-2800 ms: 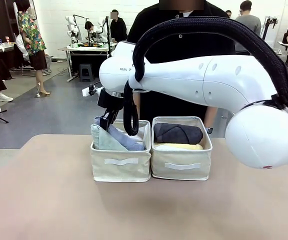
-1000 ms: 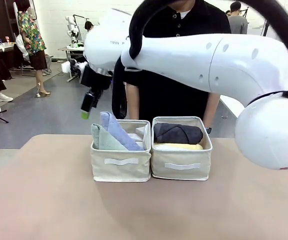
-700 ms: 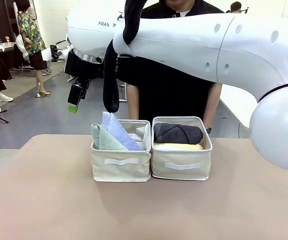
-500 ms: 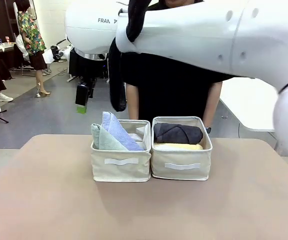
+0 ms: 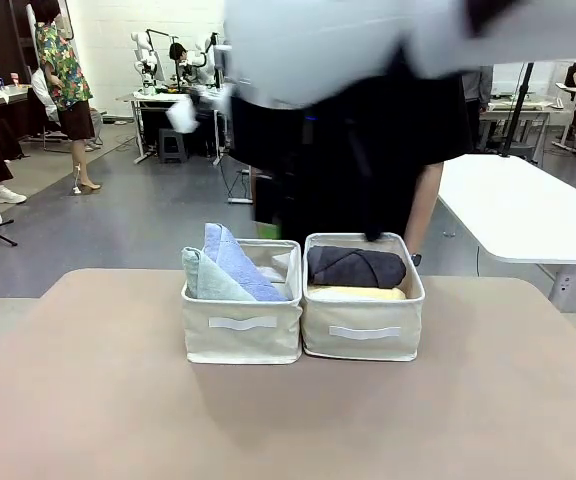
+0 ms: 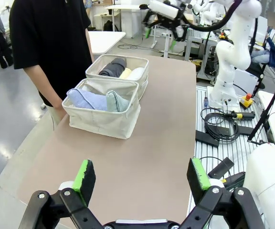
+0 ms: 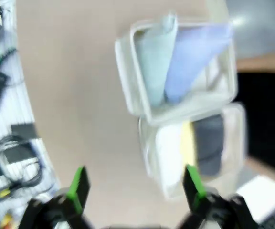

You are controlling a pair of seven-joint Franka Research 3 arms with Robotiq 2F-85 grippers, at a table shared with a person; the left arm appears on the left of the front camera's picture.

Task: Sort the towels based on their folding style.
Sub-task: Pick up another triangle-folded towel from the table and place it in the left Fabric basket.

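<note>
While both our grippers, left gripper (image 6: 140,179) and right gripper (image 7: 135,187), hold their jaws wide and empty, the pale green towel (image 5: 208,280) and light blue towel (image 5: 238,262) sit in one bin (image 5: 241,338), the dark grey towel (image 5: 356,267) in the other bin (image 5: 363,340).

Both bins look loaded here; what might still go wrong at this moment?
The light blue towel and pale green towel stick up above the left bin, so a pass of the open right gripper, blurred above them, might snag one. The person stands close against the table edge by the bins, a possible collision risk.
</note>
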